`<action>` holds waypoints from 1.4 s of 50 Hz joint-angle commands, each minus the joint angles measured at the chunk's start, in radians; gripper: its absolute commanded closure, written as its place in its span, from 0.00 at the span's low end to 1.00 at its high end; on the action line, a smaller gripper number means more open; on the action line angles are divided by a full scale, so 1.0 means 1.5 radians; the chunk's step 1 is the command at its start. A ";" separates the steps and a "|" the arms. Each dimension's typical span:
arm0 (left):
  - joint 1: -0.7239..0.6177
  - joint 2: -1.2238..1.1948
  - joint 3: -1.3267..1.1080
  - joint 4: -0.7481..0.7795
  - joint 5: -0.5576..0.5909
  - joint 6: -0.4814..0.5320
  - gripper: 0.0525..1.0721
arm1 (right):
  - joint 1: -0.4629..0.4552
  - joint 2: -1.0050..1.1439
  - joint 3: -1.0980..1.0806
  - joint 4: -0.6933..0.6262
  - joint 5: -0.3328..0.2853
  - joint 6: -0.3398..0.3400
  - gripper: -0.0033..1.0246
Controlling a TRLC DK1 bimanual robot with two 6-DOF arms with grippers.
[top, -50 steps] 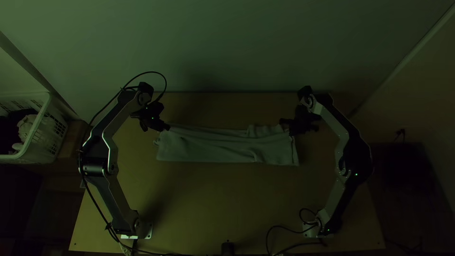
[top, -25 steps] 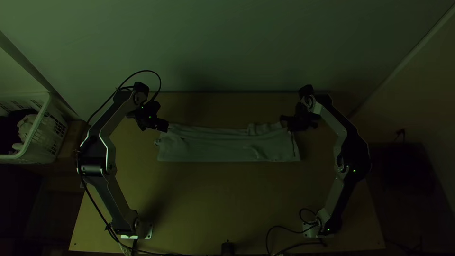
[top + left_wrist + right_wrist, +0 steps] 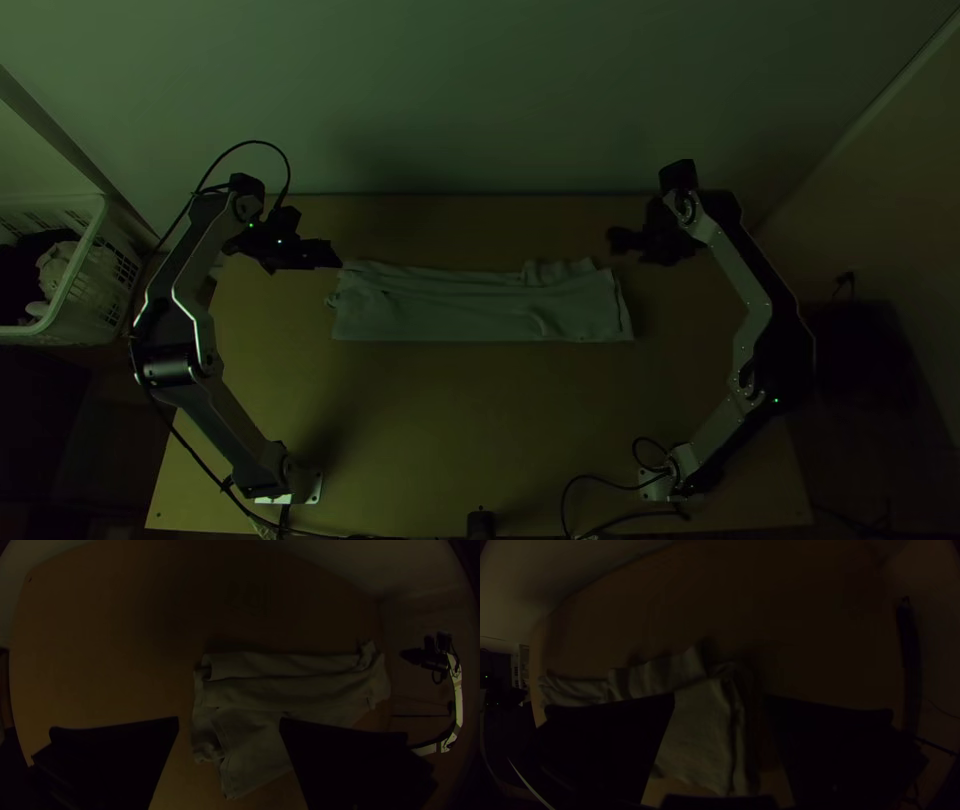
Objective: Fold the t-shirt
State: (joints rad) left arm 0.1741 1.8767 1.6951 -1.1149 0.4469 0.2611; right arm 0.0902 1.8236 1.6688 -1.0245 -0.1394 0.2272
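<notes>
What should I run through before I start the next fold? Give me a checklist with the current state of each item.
1. Left gripper open and holding no cloth: ok.
2. Right gripper open and holding no cloth: ok.
3. T-shirt lying as one long strip across the table: ok.
4. Strip's near edge, in the top view, running straight: ok.
5. Strip's far edge free of rumples: not ok; it is ruffled towards the right arm's side.
6. Layers under the top one lying flat: cannot tell, they are covered.
</notes>
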 commanded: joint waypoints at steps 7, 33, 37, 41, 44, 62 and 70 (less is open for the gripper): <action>0.060 -0.043 -0.092 0.012 0.089 -0.003 0.04 | -0.008 -0.089 0.019 -0.032 -0.031 0.009 0.13; 0.099 -0.019 -0.242 0.103 0.178 0.025 0.04 | -0.030 -0.220 0.065 -0.013 -0.032 0.063 0.04; 0.099 0.003 -0.242 0.114 0.189 0.025 0.04 | -0.036 -0.249 0.043 0.013 -0.032 0.082 0.04; 0.096 0.020 -0.243 0.126 0.190 0.023 0.04 | -0.040 -0.277 0.026 0.034 -0.032 0.083 0.04; 0.090 0.030 -0.246 0.137 0.190 0.019 0.04 | -0.049 -0.295 0.019 0.052 -0.032 0.090 0.04; 0.020 0.064 -0.252 0.189 0.189 -0.029 0.04 | -0.063 -0.333 0.027 0.072 -0.032 0.099 0.04; -0.035 0.059 -0.258 0.211 0.190 -0.067 0.04 | -0.062 -0.336 0.021 0.072 -0.032 0.100 0.04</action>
State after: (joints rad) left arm 0.1761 1.9198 1.3514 -0.8024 0.7444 0.2085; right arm 0.0032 1.3460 1.7153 -0.9237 -0.1833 0.3595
